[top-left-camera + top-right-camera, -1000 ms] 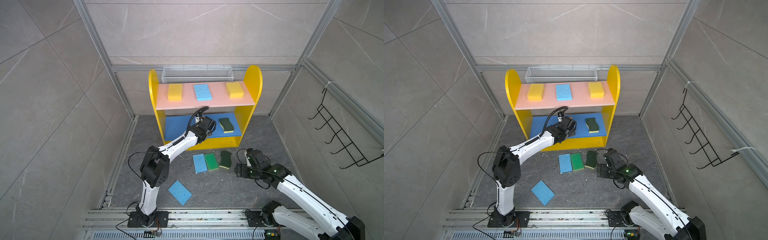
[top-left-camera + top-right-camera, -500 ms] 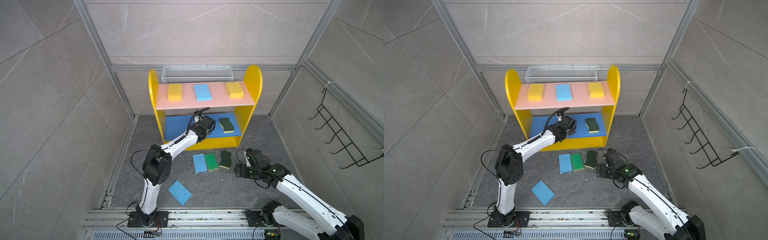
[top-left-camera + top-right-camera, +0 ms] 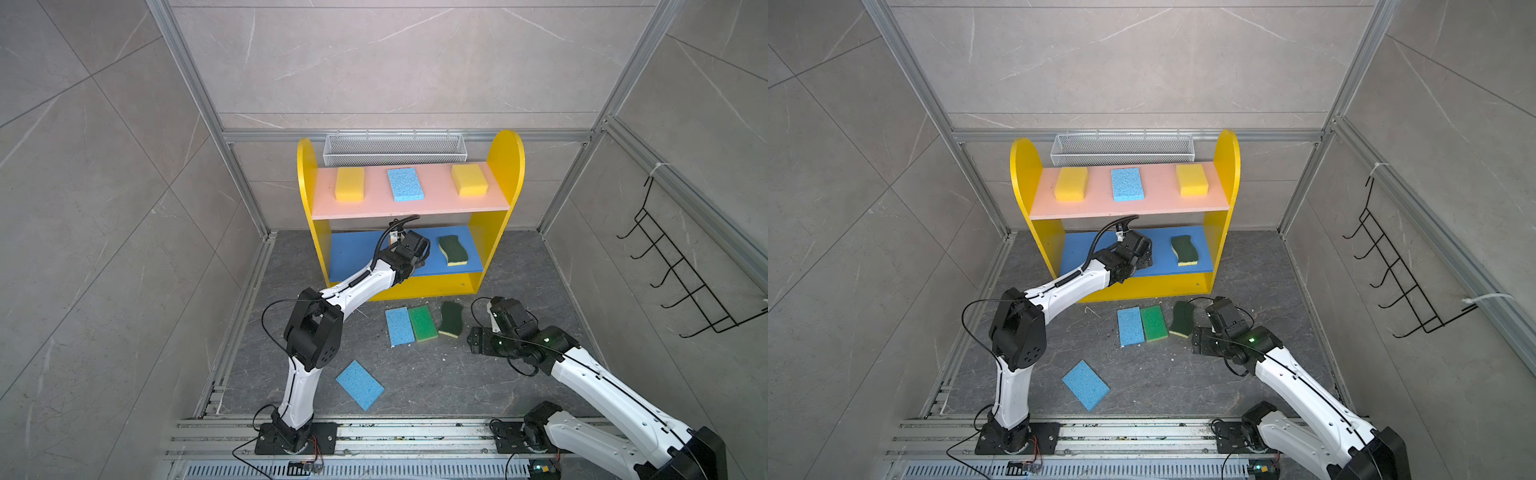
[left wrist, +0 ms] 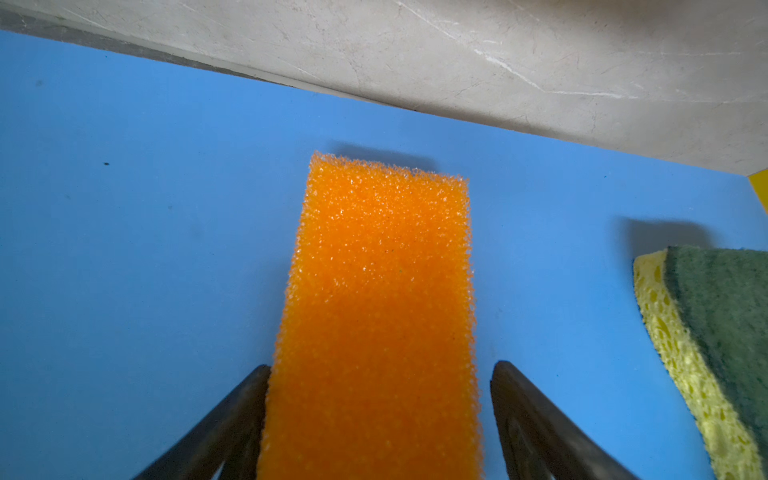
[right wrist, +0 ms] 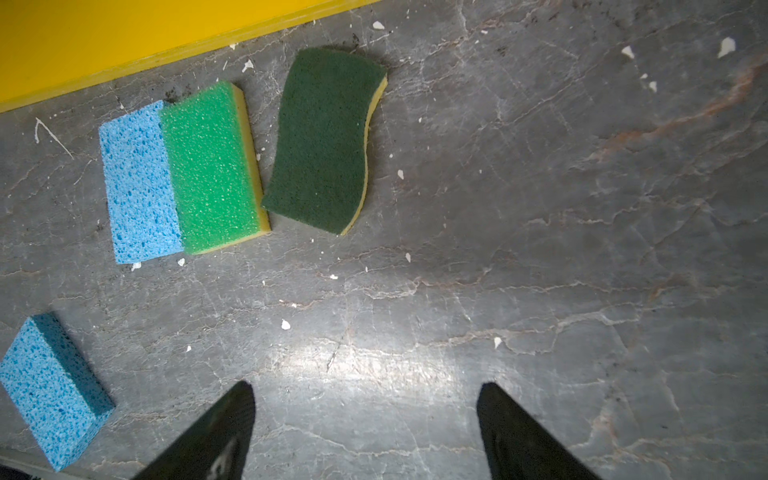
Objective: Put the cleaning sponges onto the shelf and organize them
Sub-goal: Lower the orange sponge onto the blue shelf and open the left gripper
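Observation:
The orange sponge (image 4: 382, 291) lies flat on the blue board (image 3: 357, 253) of the yellow shelf (image 3: 505, 166). My left gripper (image 4: 381, 365) straddles it, open: one finger brushes its edge and the other stands clear. Beside it on that board rests a wavy dark green sponge (image 3: 454, 249). The pink board (image 3: 436, 203) carries two yellow sponges (image 3: 350, 184) (image 3: 469, 179) and a light blue one (image 3: 405, 184). On the floor lie a light blue sponge (image 3: 399, 326), a bright green one (image 3: 423, 323), a wavy dark green one (image 3: 452, 318) and another light blue one (image 3: 360, 384). My right gripper (image 5: 365, 395) hovers open and empty near them.
A white mesh basket (image 3: 395, 149) hangs behind the shelf top. A black wire hook rack (image 3: 673, 282) is fixed to the right wall. Tiled walls close in three sides, and metal rails (image 3: 374, 432) run along the front. Small white crumbs dot the grey floor.
The left gripper's jaws have spread apart around the orange sponge, letting it go on the blue board. The right arm has stayed where it was.

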You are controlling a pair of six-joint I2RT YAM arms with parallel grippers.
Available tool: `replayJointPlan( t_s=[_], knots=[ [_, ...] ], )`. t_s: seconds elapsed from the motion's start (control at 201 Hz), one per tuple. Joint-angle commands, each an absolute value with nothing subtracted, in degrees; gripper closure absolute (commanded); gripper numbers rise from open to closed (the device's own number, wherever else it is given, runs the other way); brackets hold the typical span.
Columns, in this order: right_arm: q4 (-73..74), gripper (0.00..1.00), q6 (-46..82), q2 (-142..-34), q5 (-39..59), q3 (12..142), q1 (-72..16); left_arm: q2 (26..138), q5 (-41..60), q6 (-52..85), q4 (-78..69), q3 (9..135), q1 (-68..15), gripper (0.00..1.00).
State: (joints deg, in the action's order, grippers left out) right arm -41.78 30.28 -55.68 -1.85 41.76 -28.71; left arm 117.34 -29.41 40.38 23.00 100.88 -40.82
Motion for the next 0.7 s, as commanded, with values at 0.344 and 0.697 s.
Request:
replayJointPlan(
  t_s=[0.344,0.697],
  knots=[
    [-42.0,0.14,30.9,-54.9,-1.8,40.4,-28.8,116.4,-27.9,39.4,23.5,100.8,-40.0,0.15],
    [-41.9,0.14,30.9,-54.7,-1.9,40.1,-28.8,117.9,-27.7,38.8,24.5,102.2,-40.1,0.15]
  ],
)
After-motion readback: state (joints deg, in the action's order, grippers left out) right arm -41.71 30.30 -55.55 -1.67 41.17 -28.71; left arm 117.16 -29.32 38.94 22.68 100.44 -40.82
